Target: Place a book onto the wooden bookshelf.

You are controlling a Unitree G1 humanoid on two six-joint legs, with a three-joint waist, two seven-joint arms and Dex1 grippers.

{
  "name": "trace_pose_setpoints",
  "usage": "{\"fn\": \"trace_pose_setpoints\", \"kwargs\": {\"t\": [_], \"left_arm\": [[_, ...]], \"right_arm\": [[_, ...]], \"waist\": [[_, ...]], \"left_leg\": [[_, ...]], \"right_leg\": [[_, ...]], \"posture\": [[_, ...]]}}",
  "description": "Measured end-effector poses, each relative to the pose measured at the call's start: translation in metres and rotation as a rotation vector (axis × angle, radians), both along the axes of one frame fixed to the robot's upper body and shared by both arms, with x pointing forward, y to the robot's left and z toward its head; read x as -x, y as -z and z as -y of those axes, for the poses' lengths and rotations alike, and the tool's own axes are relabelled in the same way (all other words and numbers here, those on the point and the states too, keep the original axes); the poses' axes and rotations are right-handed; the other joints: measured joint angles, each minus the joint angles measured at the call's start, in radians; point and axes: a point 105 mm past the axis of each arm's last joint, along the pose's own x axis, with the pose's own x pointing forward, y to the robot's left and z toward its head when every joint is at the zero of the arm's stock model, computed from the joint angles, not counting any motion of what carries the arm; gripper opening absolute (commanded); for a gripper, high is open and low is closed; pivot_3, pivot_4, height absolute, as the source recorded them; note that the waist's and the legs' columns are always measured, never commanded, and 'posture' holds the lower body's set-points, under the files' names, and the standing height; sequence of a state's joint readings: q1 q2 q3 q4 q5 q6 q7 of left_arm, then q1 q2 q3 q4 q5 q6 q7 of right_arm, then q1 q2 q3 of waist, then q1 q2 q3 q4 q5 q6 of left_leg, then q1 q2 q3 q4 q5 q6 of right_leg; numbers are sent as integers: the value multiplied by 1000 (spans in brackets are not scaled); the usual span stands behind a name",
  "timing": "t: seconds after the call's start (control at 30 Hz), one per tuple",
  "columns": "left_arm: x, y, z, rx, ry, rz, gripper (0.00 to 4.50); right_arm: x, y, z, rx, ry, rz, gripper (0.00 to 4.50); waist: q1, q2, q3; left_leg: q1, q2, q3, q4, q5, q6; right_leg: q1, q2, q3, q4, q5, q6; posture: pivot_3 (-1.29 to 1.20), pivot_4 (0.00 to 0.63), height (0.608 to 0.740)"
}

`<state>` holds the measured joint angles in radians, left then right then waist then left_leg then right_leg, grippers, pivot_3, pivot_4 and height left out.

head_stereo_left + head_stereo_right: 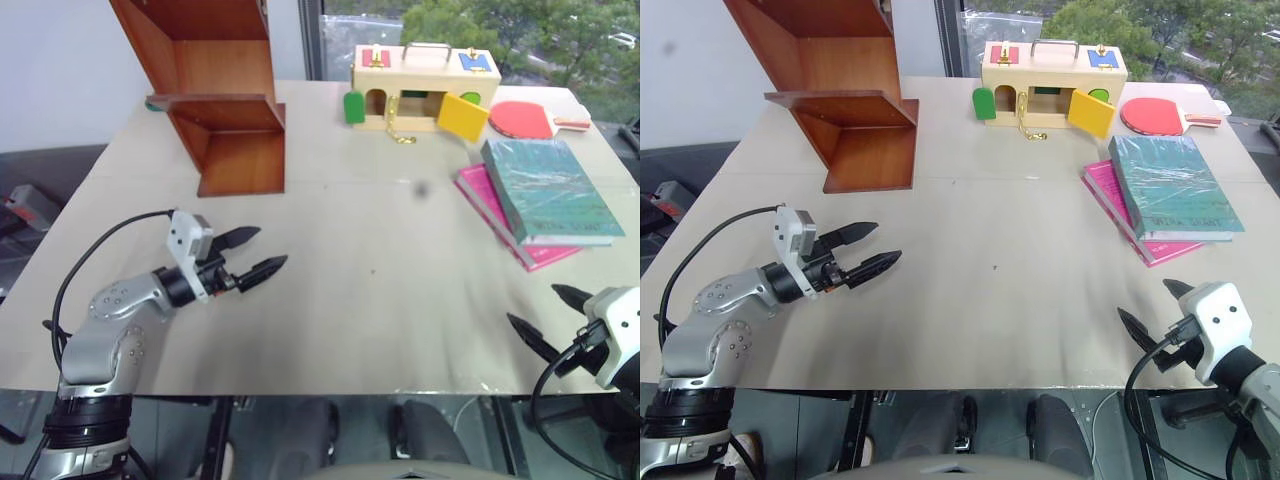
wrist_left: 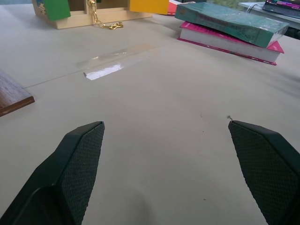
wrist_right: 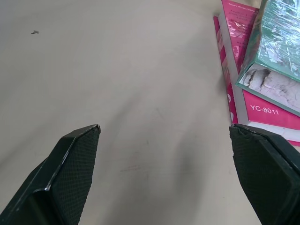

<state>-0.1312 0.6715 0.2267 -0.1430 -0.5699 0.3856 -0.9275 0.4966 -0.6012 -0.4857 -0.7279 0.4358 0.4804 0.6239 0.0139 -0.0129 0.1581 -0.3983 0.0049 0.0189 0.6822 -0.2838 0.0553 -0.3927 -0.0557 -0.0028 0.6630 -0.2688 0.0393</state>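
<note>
While both grippers gape empty, left gripper (image 1: 252,253), right gripper (image 1: 549,318), book (image 1: 548,187) atop pink book (image 1: 492,207).

Head pair looks forward and down over the table (image 1: 330,300), taking in its whole top from the shelf (image 1: 215,90) to the books. Both eyes share that spread (slightly offset). Left wrist camera sits low, skimming across the surface toward the book (image 2: 229,21) and the box (image 2: 84,9). Right wrist camera hangs close over the tabletop, catching the same book's near corner.
</note>
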Motion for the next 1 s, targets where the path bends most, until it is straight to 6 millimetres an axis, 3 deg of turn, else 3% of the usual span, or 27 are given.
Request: {"fn": "trace_pose_setpoints", "kwargs": {"t": [0.07,0.23,0.33,0.5,0.6,0.7,0.73,0.8,0.83,0.87,0.93,1.0], "left_arm": [[0,0,0,2,1,1,4444],[1,-25,25,79,110,78,4444],[3,-26,34,75,150,83,4444],[5,-35,46,69,225,124,4444],[7,-35,56,64,279,135,4500],[8,-35,67,69,322,145,4500],[8,-35,69,68,334,148,4500],[8,-35,70,66,336,149,4500],[7,-37,70,61,335,155,4500],[7,-38,71,60,338,159,4500],[7,-38,72,56,340,161,4500],[8,-36,72,57,334,154,4500]], "right_arm": [[0,0,0,1,1,2,4500],[-11,-8,4,34,40,45,4500],[-18,-8,11,55,75,39,4500],[-60,-30,33,43,179,74,4500],[-86,-43,61,33,303,95,3685],[-119,-56,91,38,421,98,2348],[-129,-61,102,48,465,100,2170],[-138,-62,111,64,497,93,1472],[-152,-62,122,85,541,83,1080],[-159,-62,128,92,570,75,959],[-179,-63,147,111,647,53,80],[-190,-68,159,115,700,51,24]], "waist": [[0,0,0],[0,0,0],[-2,1,-1],[-3,1,0],[0,1,0],[-2,2,0],[-1,2,0],[-3,2,0],[-4,2,0],[-8,2,1],[-18,3,1],[-22,4,2]], "left_leg": [[0,0,0,0,0,0],[0,0,0,1,0,-1],[0,0,1,1,1,-2],[1,0,2,1,1,-1],[0,-1,2,2,1,-2],[-1,-2,3,2,2,-3],[-1,-2,3,1,2,-3],[-1,-2,3,1,2,-3],[-1,-2,4,0,2,-3],[-2,-2,6,0,2,-3],[-2,-2,7,0,2,-3],[-2,-2,7,-1,2,-2]], "right_leg": [[0,0,0,0,0,0],[0,0,0,0,0,0],[0,2,0,0,0,0],[0,2,1,1,0,0],[0,3,1,1,0,0],[-1,3,1,1,0,0],[-1,4,1,1,0,0],[-1,5,2,1,0,0],[-2,5,2,0,0,0],[-3,5,3,0,0,0],[-4,5,5,0,0,0],[-4,5,6,-1,0,0]], "posture": [[0,150,740],[0,150,740],[0,150,740],[0,150,740],[0,150,740],[0,150,740],[0,150,740],[0,150,740],[0,150,740],[0,150,740],[0,150,740],[0,150,740]]}}
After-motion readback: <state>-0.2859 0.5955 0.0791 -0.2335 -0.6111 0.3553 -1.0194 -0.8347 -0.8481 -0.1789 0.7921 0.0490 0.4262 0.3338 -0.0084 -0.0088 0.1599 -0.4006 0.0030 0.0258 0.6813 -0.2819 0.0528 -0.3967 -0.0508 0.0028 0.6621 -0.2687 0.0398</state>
